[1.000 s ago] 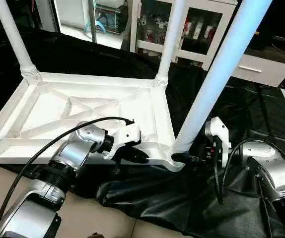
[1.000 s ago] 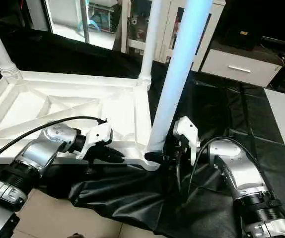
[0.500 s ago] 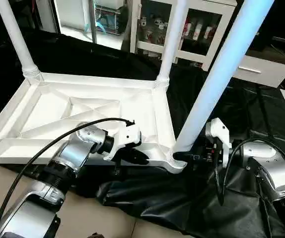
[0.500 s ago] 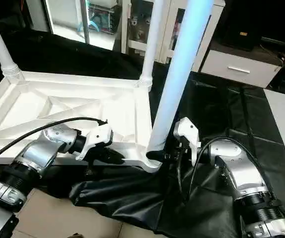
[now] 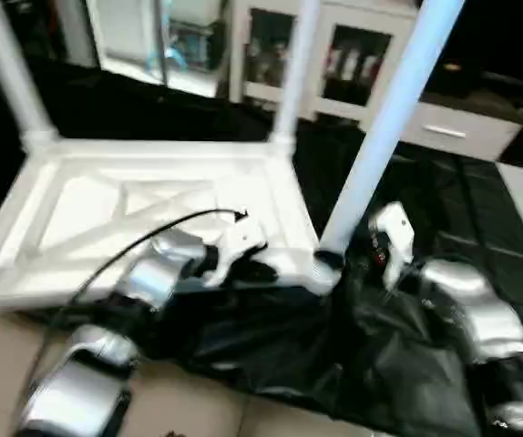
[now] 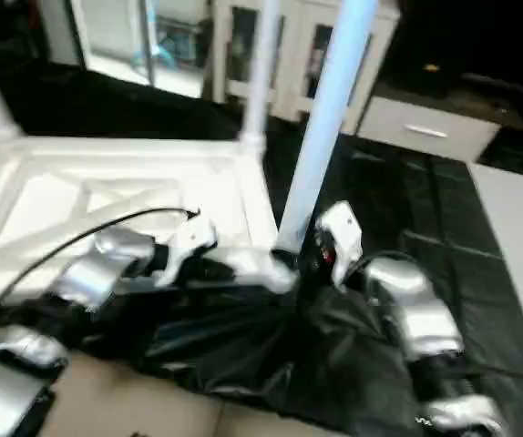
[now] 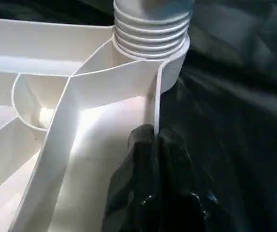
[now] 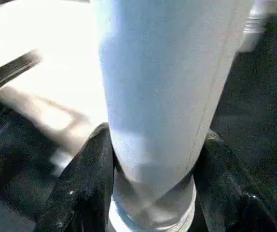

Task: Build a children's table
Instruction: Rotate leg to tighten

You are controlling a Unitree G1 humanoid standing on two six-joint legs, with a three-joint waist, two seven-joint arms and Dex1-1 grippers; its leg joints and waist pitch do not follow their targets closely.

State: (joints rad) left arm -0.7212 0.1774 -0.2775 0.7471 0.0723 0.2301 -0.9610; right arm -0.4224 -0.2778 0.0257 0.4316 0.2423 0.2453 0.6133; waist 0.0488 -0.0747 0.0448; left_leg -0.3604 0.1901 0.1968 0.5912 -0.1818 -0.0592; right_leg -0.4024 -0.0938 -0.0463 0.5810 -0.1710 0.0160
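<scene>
Here the white tabletop (image 5: 143, 196) is seen lying upside down on the black-draped desk (image 5: 444, 191), its X-ribbed underside turned upward and its near edge overhanging the desk's front. At the far left corner a white leg (image 5: 11, 77) is stood upright in its socket, and a second leg (image 5: 291, 77) is stood at the far right corner.

Along the near rim, the left end effector (image 5: 257, 270) is placed; in the left wrist view its black fingers (image 7: 148, 183) are closed on the thin rim wall just beside the near right corner socket (image 7: 153, 43), one finger on each side of the wall.

At that near right corner a third leg (image 5: 384, 127) is seated in the socket and is tilted, leaning away to the right as it rises. Its lower end is gripped by the right end effector (image 8: 153, 179), whose two black fingers (image 8: 88, 183) are pressed against opposite sides of the leg just above the ribbed collar. The black cloth (image 5: 271, 346) is bunched and draped below the desk edge, over a pale floor (image 5: 198, 414).
</scene>
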